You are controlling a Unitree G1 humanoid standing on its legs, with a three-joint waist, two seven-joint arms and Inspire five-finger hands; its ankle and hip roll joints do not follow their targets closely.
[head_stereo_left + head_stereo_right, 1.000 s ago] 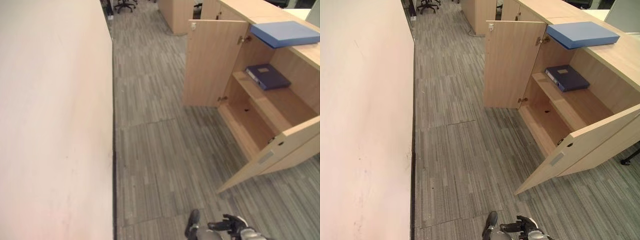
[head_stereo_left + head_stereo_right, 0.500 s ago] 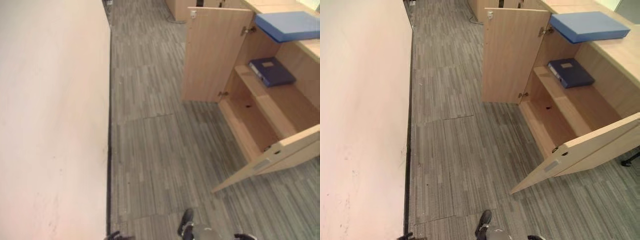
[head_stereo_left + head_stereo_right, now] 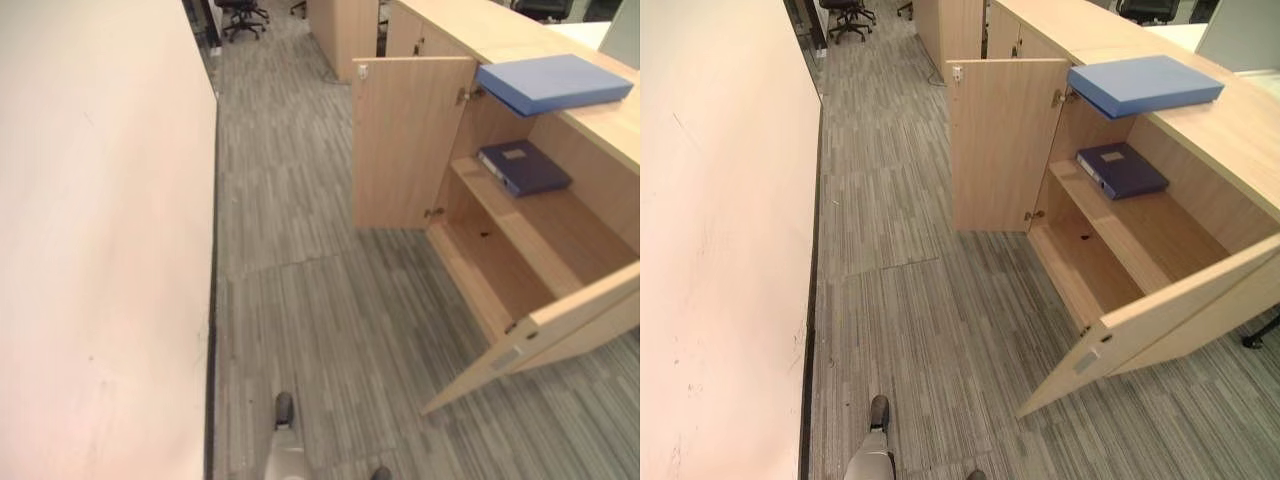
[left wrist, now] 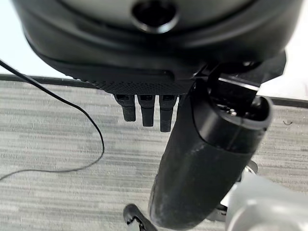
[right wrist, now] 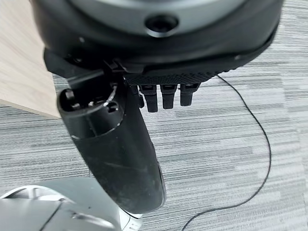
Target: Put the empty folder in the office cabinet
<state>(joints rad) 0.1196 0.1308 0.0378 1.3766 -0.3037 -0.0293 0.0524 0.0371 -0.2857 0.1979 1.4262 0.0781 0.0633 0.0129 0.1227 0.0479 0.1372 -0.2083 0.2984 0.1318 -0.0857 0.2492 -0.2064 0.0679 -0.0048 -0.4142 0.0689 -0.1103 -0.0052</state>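
You were standing on a grey striped carpet (image 3: 320,300) with a pale wall (image 3: 100,250) along your left and the wooden office cabinet (image 3: 560,250) ahead to your right, both its doors swung open: the far door (image 3: 405,140) stood upright at the cabinet's far end, and the near door (image 3: 540,335) angled out toward you. A light blue folder (image 3: 555,82) lay flat on the cabinet's top, at its front edge above the opening, and this looked like the empty one you had to put away. A dark blue binder (image 3: 523,166) lay on the upper shelf inside, toward the far end; the lower shelf (image 3: 490,265) was bare. Your left hand (image 4: 144,108) and your right hand (image 5: 166,96) each hung over the carpet, fingers relaxed and pointing down, thumbs loose, grasping nothing. Black office chairs (image 3: 243,12) stood far down the aisle. You appeared to be at the approach step, with the folder not yet picked up. Next you would likely need to step closer, between the two doors, then raise a hand to the cabinet's top and grip the light blue folder by its overhanging edge.
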